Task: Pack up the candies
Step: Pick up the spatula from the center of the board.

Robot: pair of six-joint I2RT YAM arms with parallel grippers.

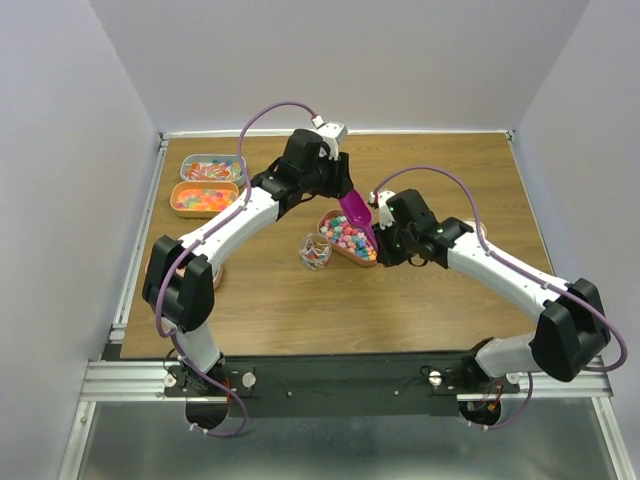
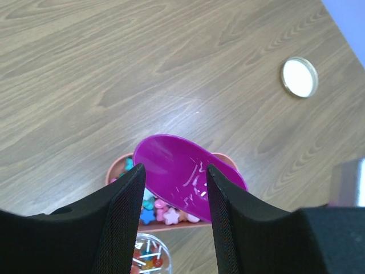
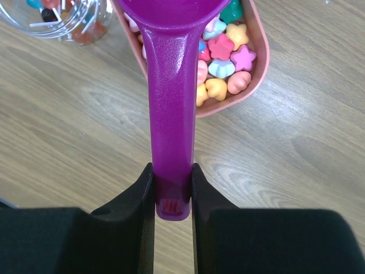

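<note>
The candies (image 1: pixel 347 236), pastel stars and balls, fill a pink oval tray (image 1: pixel 330 250) at mid-table; they also show in the left wrist view (image 2: pixel 162 212) and the right wrist view (image 3: pixel 225 57). My right gripper (image 3: pixel 172 188) is shut on the handle of the magenta scoop (image 3: pixel 170 114), whose bowl (image 1: pixel 355 212) hangs over the tray. The scoop bowl (image 2: pixel 182 177) looks empty. My left gripper (image 2: pixel 174 194) is open and empty, just above the scoop bowl, at the tray's far end (image 1: pixel 340 185).
A glass jar (image 1: pixel 315 251) holding lollipops stands left of the tray. Two trays of candies sit at the back left: red-orange wrapped pieces (image 1: pixel 212 169) and orange-yellow gummies (image 1: pixel 205 198). A round cream lid (image 2: pixel 299 77) lies on the wood.
</note>
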